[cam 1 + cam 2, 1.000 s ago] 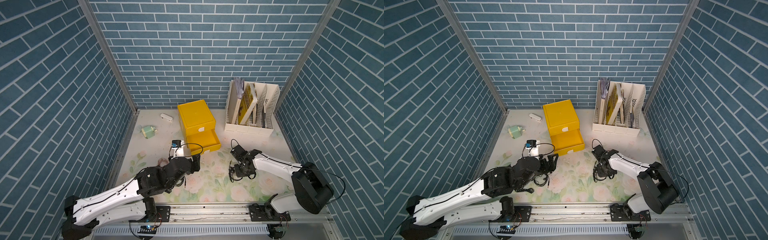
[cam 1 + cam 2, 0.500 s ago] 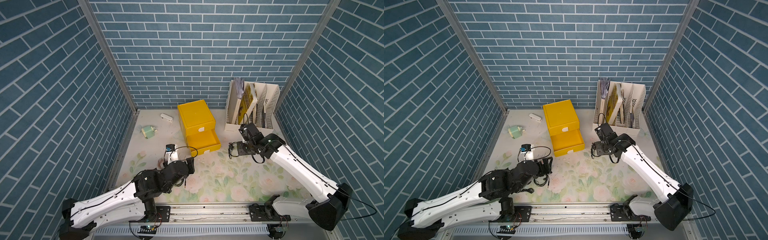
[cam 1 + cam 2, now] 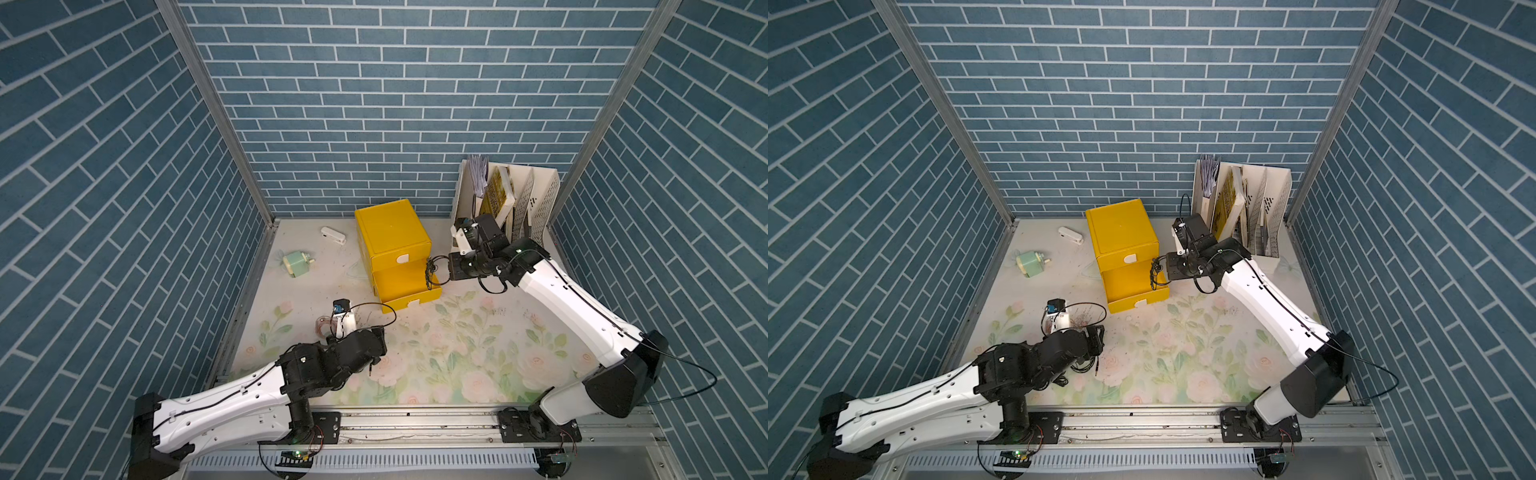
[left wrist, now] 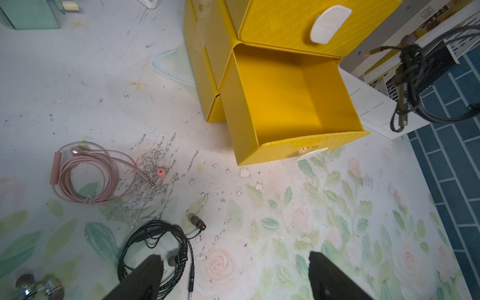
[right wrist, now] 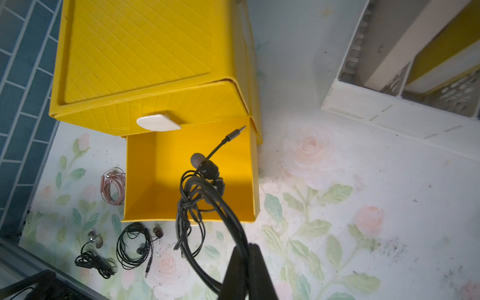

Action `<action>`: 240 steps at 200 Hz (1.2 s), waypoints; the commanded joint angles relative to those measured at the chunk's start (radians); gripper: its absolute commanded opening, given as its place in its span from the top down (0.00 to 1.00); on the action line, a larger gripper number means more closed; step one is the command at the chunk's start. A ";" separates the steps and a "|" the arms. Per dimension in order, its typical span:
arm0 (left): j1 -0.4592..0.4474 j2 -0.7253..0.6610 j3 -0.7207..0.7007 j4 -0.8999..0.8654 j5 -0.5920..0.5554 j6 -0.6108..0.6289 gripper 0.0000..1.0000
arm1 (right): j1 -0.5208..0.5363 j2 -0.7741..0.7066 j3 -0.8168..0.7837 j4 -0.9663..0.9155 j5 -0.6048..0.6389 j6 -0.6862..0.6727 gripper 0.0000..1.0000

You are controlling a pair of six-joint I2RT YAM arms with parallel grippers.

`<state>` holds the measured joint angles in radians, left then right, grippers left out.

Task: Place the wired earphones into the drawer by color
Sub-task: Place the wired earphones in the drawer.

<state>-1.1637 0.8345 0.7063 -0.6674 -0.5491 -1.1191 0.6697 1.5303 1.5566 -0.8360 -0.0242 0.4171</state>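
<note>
1. The right gripper (image 5: 245,253) is pressed together, pinching a strand or two of the black earphones (image 5: 197,197). The rest of the bundle dangles free, with the plug poking out stiffly and a bud riding on top.
2. In both top views that bundle (image 3: 431,272) (image 3: 1155,274) hangs clear of the mat, at the wall of the open drawer (image 3: 399,278) nearest the right arm. The right wrist view sets it over the drawer's bare yellow floor. I cannot tell whether it is wholly inside the rim.
3. I judge the bundle to be very light, limp and prone to tangling. Hung from so few strands it will swing, and a loose loop could drape over the drawer wall, so I would lower it well in before letting go.
4. The left gripper (image 4: 235,255) is spread wide and holds nothing. It hovers low over a second black coil (image 4: 155,244) lying flat on the floral mat (image 4: 311,207).
5. For that coil I would pinch across the thick side where several loops run together, not a single strand or a bud. The cable is thin, so the fingers must come almost onto the mat.
6. A third black set (image 5: 94,257) and the pink coil (image 4: 85,176) lie on the mat near the drawer's front. The top drawer (image 5: 158,122) is shut.
</note>
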 commanded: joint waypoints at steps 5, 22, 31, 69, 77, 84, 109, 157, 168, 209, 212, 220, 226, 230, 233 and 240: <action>-0.005 -0.010 -0.034 0.025 0.009 -0.022 0.08 | 0.006 0.048 0.028 0.067 -0.076 -0.028 1.00; -0.005 -0.004 -0.036 0.028 0.011 -0.020 0.08 | 0.007 0.084 0.032 0.094 -0.084 -0.024 1.00; -0.005 0.004 -0.032 0.022 0.011 -0.020 0.08 | 0.007 0.102 0.034 0.109 -0.089 -0.023 1.00; -0.005 -0.003 -0.036 0.021 0.010 -0.019 0.08 | 0.007 0.181 0.064 0.144 -0.102 -0.021 1.00; -0.005 -0.005 -0.037 0.023 0.009 -0.019 0.08 | 0.006 0.197 0.069 0.150 -0.106 -0.022 1.00; -0.005 -0.004 -0.037 0.023 0.008 -0.021 0.08 | 0.006 0.212 0.074 0.153 -0.108 -0.023 1.00; -0.005 0.003 -0.036 0.019 0.010 -0.022 0.09 | 0.004 0.251 0.079 0.167 -0.119 -0.025 1.00; -0.004 -0.004 -0.034 0.012 0.005 -0.019 0.09 | -0.003 0.287 0.047 0.185 -0.120 -0.034 1.00; -0.004 -0.005 -0.036 0.012 0.005 -0.019 0.09 | -0.005 0.289 0.032 0.190 -0.120 -0.034 1.00; -0.005 -0.008 -0.037 0.007 0.000 -0.016 0.09 | -0.012 0.298 0.012 0.213 -0.122 -0.032 1.00; -0.005 -0.009 -0.037 0.006 0.000 -0.015 0.09 | -0.012 0.299 0.012 0.213 -0.124 -0.032 1.00; -0.004 -0.008 -0.037 0.005 0.000 -0.016 0.09 | -0.013 0.303 0.013 0.214 -0.128 -0.032 1.00; -0.004 -0.010 -0.037 0.002 0.000 -0.017 0.09 | -0.012 0.304 0.011 0.215 -0.128 -0.033 0.97; -0.004 -0.009 -0.038 0.002 -0.001 -0.019 0.09 | -0.012 0.304 0.009 0.217 -0.131 -0.032 0.94; -0.005 -0.008 -0.039 0.001 0.000 -0.019 0.09 | -0.012 0.304 0.007 0.219 -0.131 -0.032 0.91; -0.005 -0.010 -0.041 0.003 0.001 -0.019 0.09 | -0.013 0.304 0.005 0.219 -0.130 -0.034 0.87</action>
<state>-1.1637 0.8349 0.6750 -0.6456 -0.5312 -1.1374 0.6605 1.8179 1.5738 -0.6384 -0.1413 0.4110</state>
